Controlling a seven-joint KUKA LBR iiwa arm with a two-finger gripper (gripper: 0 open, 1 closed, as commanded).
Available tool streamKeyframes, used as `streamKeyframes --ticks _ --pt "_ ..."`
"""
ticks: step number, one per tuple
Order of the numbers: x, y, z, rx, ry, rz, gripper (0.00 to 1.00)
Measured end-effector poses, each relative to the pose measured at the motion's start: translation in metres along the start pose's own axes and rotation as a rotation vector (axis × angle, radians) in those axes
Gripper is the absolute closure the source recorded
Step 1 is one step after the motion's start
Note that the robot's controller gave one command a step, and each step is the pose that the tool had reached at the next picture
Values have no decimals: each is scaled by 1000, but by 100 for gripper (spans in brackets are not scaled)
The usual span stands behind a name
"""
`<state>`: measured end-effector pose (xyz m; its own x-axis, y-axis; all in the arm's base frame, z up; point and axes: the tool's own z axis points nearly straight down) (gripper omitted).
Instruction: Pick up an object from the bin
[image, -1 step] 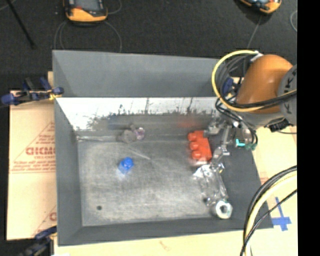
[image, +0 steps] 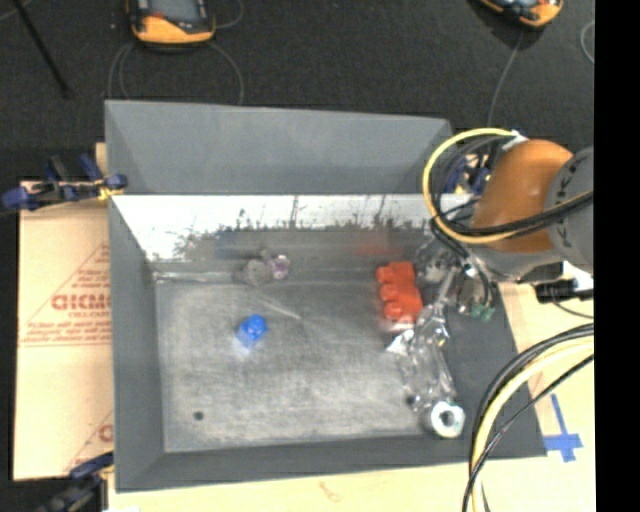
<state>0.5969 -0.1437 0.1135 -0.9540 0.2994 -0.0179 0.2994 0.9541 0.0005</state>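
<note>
My gripper (image: 455, 287) hangs at the bin's right side, just right of an orange-red block (image: 397, 291) that lies against the back wall's foot. Directly below the gripper a clear, crinkled plastic piece (image: 426, 362) stretches toward the front right corner, ending at a white ring (image: 445, 418). Nothing can be made out held in the gripper.
A small blue object (image: 250, 330) lies left of centre on the bin floor. A clear piece with a purple tint (image: 272, 267) rests by the back wall. The arm's orange cover and cables hang over the bin's right rim.
</note>
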Motion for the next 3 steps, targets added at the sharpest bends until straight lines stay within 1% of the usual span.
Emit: streamKeyframes --ticks 1,2,3 --pt "2 3 1 5 10 358 0" --pt "4 32 2 4 11 708 0" --pt "14 11 25 -10 22 758 0"
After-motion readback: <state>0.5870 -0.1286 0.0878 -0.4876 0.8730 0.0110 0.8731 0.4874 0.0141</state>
